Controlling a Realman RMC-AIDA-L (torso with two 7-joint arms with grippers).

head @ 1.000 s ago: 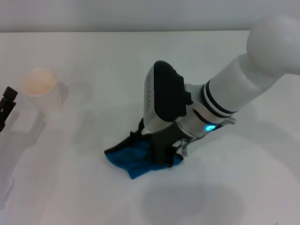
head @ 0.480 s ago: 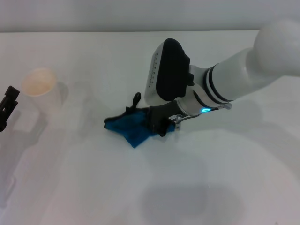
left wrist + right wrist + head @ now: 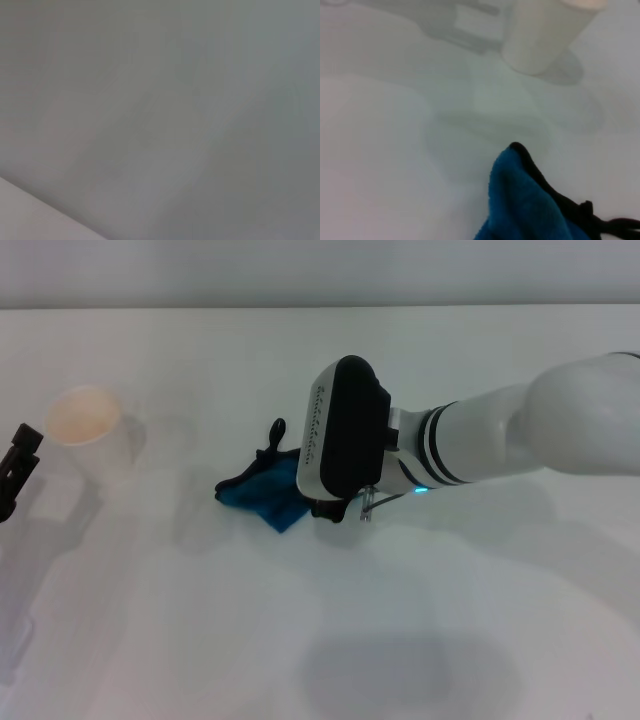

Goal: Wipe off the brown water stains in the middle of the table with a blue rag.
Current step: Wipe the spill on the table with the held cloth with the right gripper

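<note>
The blue rag (image 3: 264, 491) lies bunched on the white table (image 3: 470, 630) near its middle, its black loop sticking up at the far side. My right gripper (image 3: 326, 507) is pressed down on the rag's right end, shut on it and largely hidden under the wrist housing. In the right wrist view the blue rag (image 3: 522, 205) with its black edging fills the lower part. The brown water stains are not visible in any view. My left gripper (image 3: 14, 468) sits at the table's far left edge, away from the rag.
A white paper cup (image 3: 92, 432) stands upright at the left, between the left gripper and the rag; the cup (image 3: 547, 30) also shows ahead of the rag in the right wrist view. The left wrist view shows only a blank grey surface.
My right gripper has dragged the blue rag across the table, away from me and slightly to the left. The left arm and the cup have not moved.
</note>
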